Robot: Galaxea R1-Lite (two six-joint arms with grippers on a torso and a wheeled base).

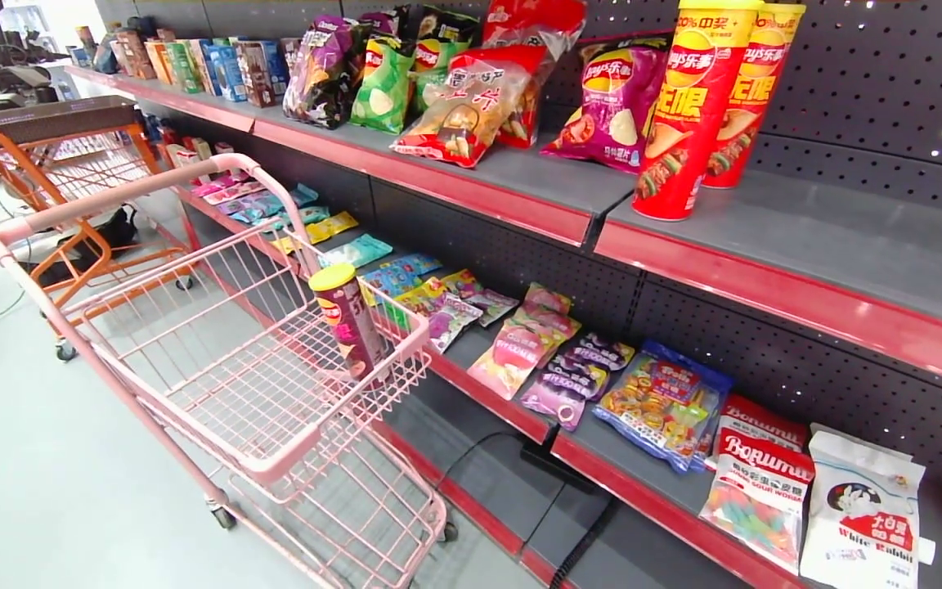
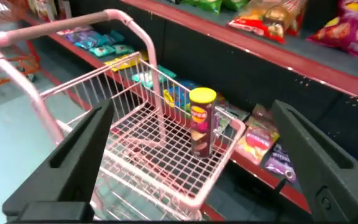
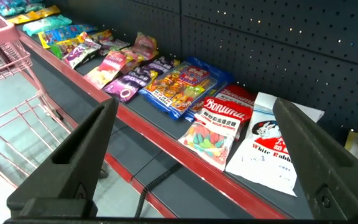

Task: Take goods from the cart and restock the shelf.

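A pink shopping cart (image 1: 279,460) stands in front of the shelf. One purple chips can (image 1: 348,321) with a yellow lid stands upright in the basket's corner nearest the shelf. My left gripper (image 2: 190,111) is open and faces the cart (image 2: 42,99), apart from it, with the can (image 2: 201,123) between its fingers (image 2: 86,143) in the picture but farther off. My right gripper (image 3: 194,106) is open and empty, facing the lower shelf's (image 3: 166,146) candy bags from a distance. The upper shelf (image 1: 831,237) has bare room to the right of two tall red chips cans (image 1: 688,114).
Chip bags (image 1: 471,102) and boxes line the upper shelf to the left. Candy bags lie flat on the lower shelf, among them a blue one (image 1: 663,401) and a white one (image 3: 272,149). An orange cart (image 1: 62,155) stands behind the pink one. A black cable (image 1: 585,532) runs below.
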